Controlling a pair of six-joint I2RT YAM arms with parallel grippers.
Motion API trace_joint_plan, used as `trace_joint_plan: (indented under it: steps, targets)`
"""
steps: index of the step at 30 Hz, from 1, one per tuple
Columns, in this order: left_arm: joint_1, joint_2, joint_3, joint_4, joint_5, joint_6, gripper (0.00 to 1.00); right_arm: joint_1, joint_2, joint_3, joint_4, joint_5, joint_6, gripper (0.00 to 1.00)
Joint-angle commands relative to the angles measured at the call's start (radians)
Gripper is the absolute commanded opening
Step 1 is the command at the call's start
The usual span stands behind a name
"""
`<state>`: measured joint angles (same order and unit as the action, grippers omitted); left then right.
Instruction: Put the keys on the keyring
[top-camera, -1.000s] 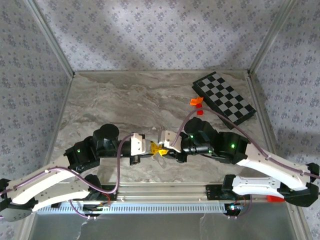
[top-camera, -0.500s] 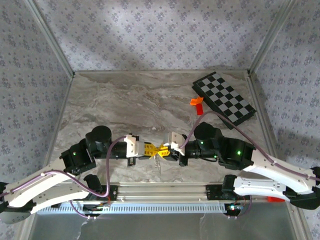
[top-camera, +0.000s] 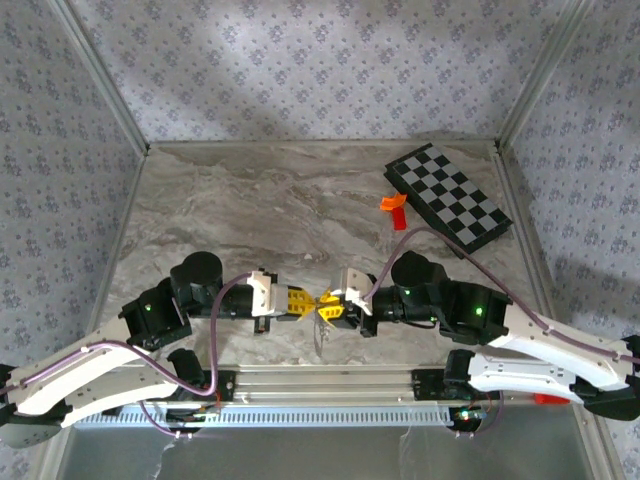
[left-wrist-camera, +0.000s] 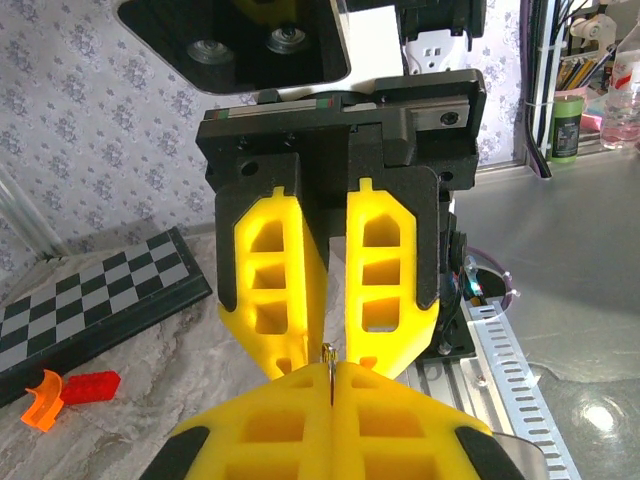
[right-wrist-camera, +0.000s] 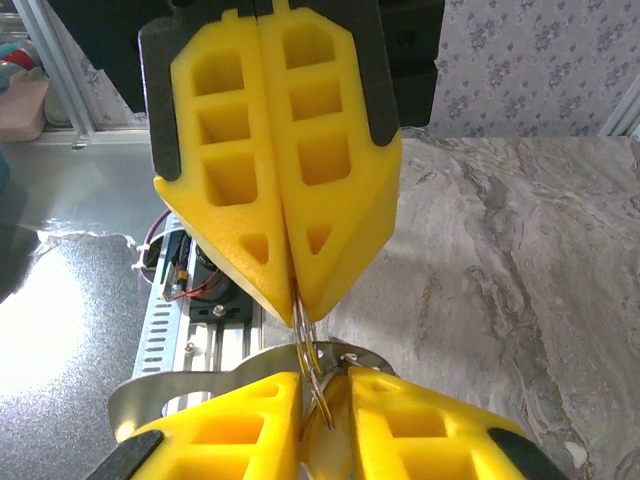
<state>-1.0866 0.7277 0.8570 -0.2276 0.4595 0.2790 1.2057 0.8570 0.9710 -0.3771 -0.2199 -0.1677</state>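
My left gripper (top-camera: 305, 300) and right gripper (top-camera: 336, 303) meet tip to tip just above the table's front edge. The left gripper (left-wrist-camera: 332, 378) is shut on the keyring (left-wrist-camera: 328, 353), whose thin silvery edge sticks out of its pads. In the right wrist view the keyring (right-wrist-camera: 304, 328) runs from the shut left gripper (right-wrist-camera: 294, 298) down between my right gripper's (right-wrist-camera: 326, 385) fingers. Those fingers stand slightly apart around a small pale piece, apparently the key (right-wrist-camera: 350, 440), with little of it showing. A small yellow bit (top-camera: 325, 307) and the dangling chain (top-camera: 321, 332) show between the tips.
The chessboard (top-camera: 448, 195) lies at the back right, with an orange block (top-camera: 391, 203) and a red block (top-camera: 400, 221) beside it. A metal rail (top-camera: 330, 385) runs along the near edge below the grippers. Patterned walls enclose the table.
Both arms have changed posture and their wrists have levelled out. The gripper tips have stayed together over the same spot near the front edge, with the ring still between them.
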Motion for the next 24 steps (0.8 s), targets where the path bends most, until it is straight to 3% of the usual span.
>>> trace_joint_plan:
  steps: [1, 6, 20, 24]
  targets:
    - [-0.004, -0.012, 0.022, 0.046, 0.034, -0.006, 0.0, 0.015, -0.007, -0.001, 0.018, 0.022, 0.013, 0.16]
    - [-0.004, -0.01, 0.028, 0.042, 0.038, -0.006, 0.0, 0.026, -0.012, -0.009, 0.019, 0.036, 0.019, 0.06]
    - [-0.004, -0.024, 0.031, 0.051, 0.068, -0.008, 0.0, 0.04, 0.009, 0.007, -0.041, 0.047, 0.023, 0.21]
    - [-0.004, -0.027, 0.03, 0.05, 0.073, -0.009, 0.0, 0.046, -0.011, 0.005, -0.028, 0.057, 0.028, 0.17]
